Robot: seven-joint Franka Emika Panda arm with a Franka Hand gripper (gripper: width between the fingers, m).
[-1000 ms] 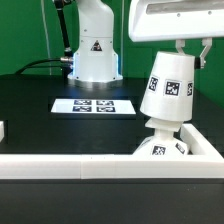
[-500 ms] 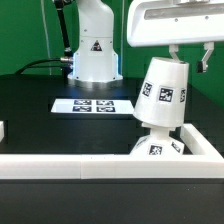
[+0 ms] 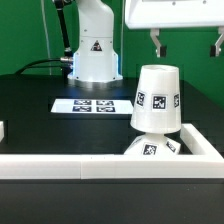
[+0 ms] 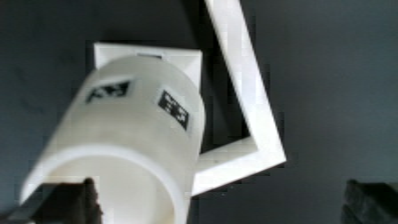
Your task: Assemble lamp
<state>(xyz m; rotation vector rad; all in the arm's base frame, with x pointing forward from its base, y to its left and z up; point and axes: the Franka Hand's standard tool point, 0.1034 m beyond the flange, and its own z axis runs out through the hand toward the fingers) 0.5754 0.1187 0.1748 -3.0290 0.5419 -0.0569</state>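
Black tabletop fills the scene, fenced by a white rail (image 3: pixel 110 165) along its near edge. Near the exterior view's right corner, the shade (image 3: pixel 157 98) sits upright over the bulb (image 3: pixel 152 148), apparently seated there as the lamp's top. The gripper (image 3: pixel 186 42) hangs above it, fingers (image 3: pixel 156 44) spread wide, holding nothing, likely to let the shade stand free.

No words or numbers are readable; only a warning triangle on the robot's pedestal (image 3: pixel 95 48).
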